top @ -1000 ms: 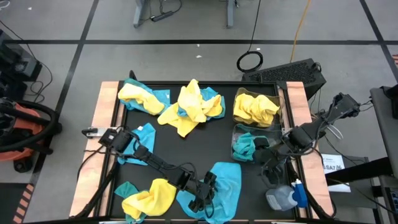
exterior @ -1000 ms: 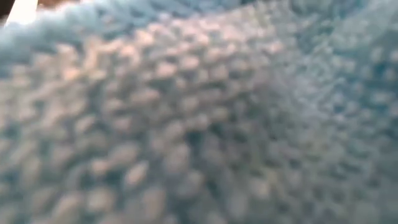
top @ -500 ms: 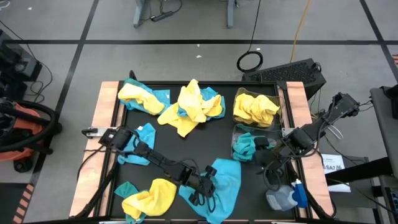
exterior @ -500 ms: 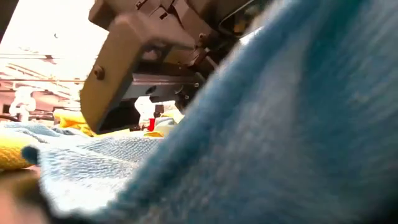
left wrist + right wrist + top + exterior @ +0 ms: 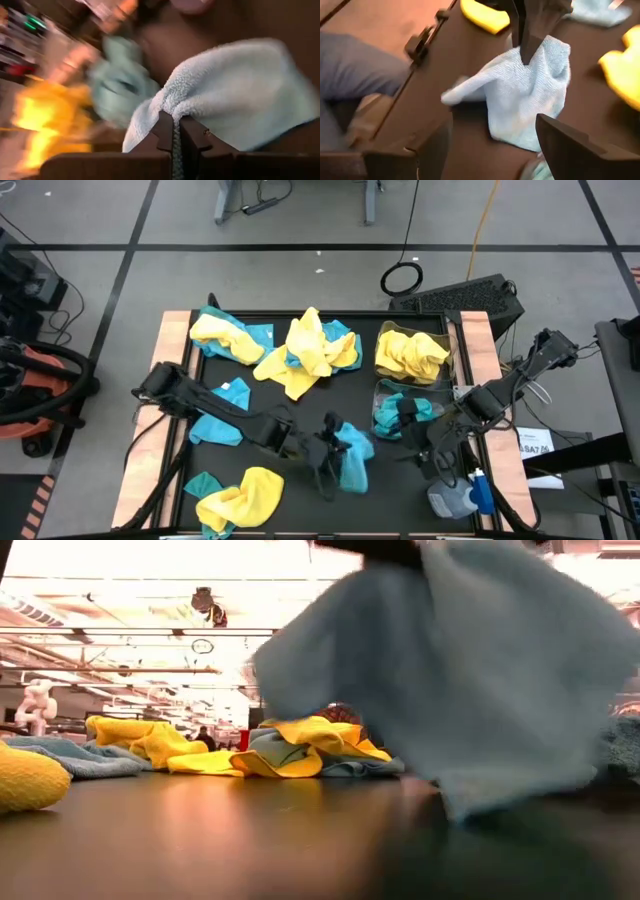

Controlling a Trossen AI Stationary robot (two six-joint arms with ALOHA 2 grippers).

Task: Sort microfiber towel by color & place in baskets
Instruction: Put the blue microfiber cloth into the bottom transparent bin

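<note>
My left gripper (image 5: 330, 448) is shut on a teal-blue microfiber towel (image 5: 352, 460) over the table's middle near part, left of the baskets. The towel also shows in the low view (image 5: 450, 670) and in the right wrist view (image 5: 520, 95). Two clear baskets stand at the right. The far one (image 5: 445, 340) holds yellow towels and the near one (image 5: 378, 392) holds teal towels. My right gripper (image 5: 428, 460) is open and empty just near the teal basket, its fingers (image 5: 565, 145) wide apart. Loose yellow and teal towels (image 5: 305, 350) lie on the mat. My left gripper pinches a bunched fold at the towel's top (image 5: 167, 107) between its two fingers. The fingers (image 5: 529, 42) come from above, pointing down. The towel hangs below them in a loose cone, slack, with its lower part (image 5: 512, 135) clear of the mat.
More towels lie at the far left (image 5: 228, 335), at the left (image 5: 222, 420) and at the near left corner (image 5: 240, 495). A blue-capped grey bottle (image 5: 460, 495) lies at the near right beside my right arm. A black keyboard (image 5: 470, 295) sits beyond the far right corner.
My left gripper has risen and gone toward the table's far edge with the teal towel. The towel lay spread flat at the near edge. Now it is gathered and hangs from the gripper, wholly off the mat.
</note>
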